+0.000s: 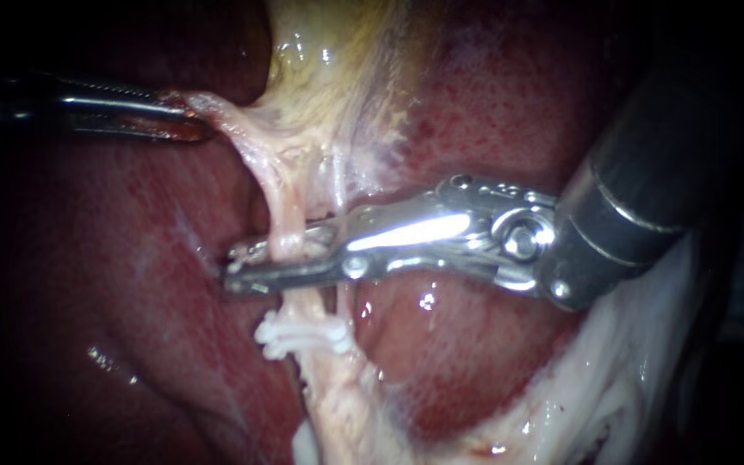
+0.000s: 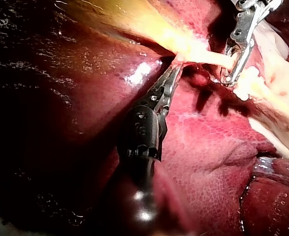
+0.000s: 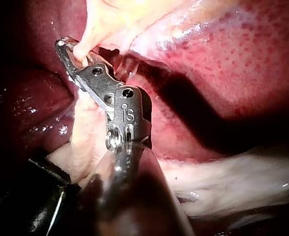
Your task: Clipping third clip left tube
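Endoscope view first, from the left: the left instrument [image 1: 195,120] comes in across the far left, and its jaws are clamped together on a pale tissue strand [image 1: 217,116] that runs off the yellowish gallbladder [image 1: 329,60], holding it pulled taut to the left. From where I stand the left wrist view says the same, with the left instrument [image 2: 174,73] pinching that strand right at its tip over the glossy red liver [image 2: 208,147]. Moving right, the left tube [image 1: 286,228] drops from the gallbladder toward the near side, crossing the liver [image 1: 131,284]. The right instrument [image 1: 238,271], its dark shaft entering from the upper right, has its jaws set across this tube; they are nearly closed, one on each side and both touching it, with only a narrow gap between them. Just on the near side of those jaws, white clips [image 1: 299,336] already sit across the tube. A thinner strand [image 1: 337,194] runs just right of the tube, passing behind the jaws.
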You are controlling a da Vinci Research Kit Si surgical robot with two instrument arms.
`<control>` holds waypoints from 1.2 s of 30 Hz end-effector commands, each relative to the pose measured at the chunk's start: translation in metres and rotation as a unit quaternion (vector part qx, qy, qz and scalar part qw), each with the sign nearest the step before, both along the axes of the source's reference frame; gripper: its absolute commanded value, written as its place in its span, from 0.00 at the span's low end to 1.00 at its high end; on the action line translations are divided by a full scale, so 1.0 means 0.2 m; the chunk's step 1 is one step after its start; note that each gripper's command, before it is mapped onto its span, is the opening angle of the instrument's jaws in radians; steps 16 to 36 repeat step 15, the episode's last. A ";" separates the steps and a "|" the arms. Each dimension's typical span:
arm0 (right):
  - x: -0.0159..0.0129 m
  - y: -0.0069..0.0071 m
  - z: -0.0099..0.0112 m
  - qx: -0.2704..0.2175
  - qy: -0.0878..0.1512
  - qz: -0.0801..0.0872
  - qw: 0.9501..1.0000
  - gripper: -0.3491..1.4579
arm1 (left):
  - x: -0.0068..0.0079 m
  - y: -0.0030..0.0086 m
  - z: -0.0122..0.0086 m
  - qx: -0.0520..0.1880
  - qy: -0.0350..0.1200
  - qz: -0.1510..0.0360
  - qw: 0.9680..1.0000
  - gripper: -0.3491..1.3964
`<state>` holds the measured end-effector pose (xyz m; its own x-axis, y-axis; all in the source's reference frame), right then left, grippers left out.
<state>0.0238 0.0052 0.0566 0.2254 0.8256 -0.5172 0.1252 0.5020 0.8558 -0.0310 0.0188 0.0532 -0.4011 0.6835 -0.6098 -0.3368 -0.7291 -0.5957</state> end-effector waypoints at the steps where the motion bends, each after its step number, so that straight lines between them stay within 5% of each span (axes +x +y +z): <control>1: 0.000 -0.001 0.000 0.017 -0.004 0.000 1.000 0.00 | 0.000 0.000 0.000 0.000 0.000 0.000 1.000 0.00; 4: -0.001 -0.001 0.000 0.051 -0.013 0.001 0.999 0.00 | 0.000 0.000 0.000 0.000 0.000 0.000 1.000 0.00; 36: 0.000 -0.002 0.003 0.050 -0.010 -0.006 0.999 0.00 | 0.000 0.000 0.001 0.000 0.000 0.000 1.000 0.00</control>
